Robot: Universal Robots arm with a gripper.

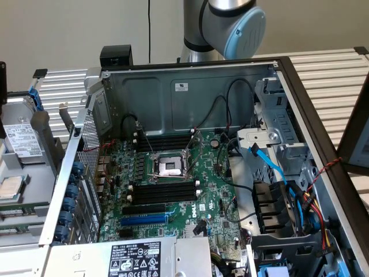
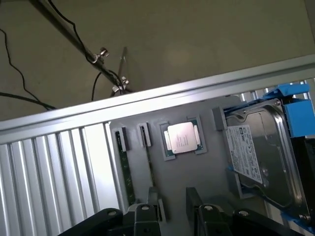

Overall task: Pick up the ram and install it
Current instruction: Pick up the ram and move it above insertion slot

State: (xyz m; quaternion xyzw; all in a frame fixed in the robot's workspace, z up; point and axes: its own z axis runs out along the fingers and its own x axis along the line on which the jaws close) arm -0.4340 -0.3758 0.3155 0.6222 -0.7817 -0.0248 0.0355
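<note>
The ram (image 2: 126, 172), a long thin green stick, stands on edge in a holder on the grey tray (image 2: 197, 172). A second thin stick (image 2: 149, 162) lies beside it. My gripper (image 2: 173, 204) hovers over the tray near one end of these sticks. It is open, its black fingers (image 2: 147, 214) apart with nothing between them. In the exterior view the open computer case shows the motherboard with its black memory slots (image 1: 164, 190).
On the tray sit a processor chip (image 2: 181, 138) and a hard drive (image 2: 256, 152) with a blue bracket. In the case are the processor socket (image 1: 168, 164), a blue expansion slot (image 1: 144, 219), loose cables (image 1: 271, 167) and a drive cage. The arm's elbow (image 1: 230, 23) rises behind the case.
</note>
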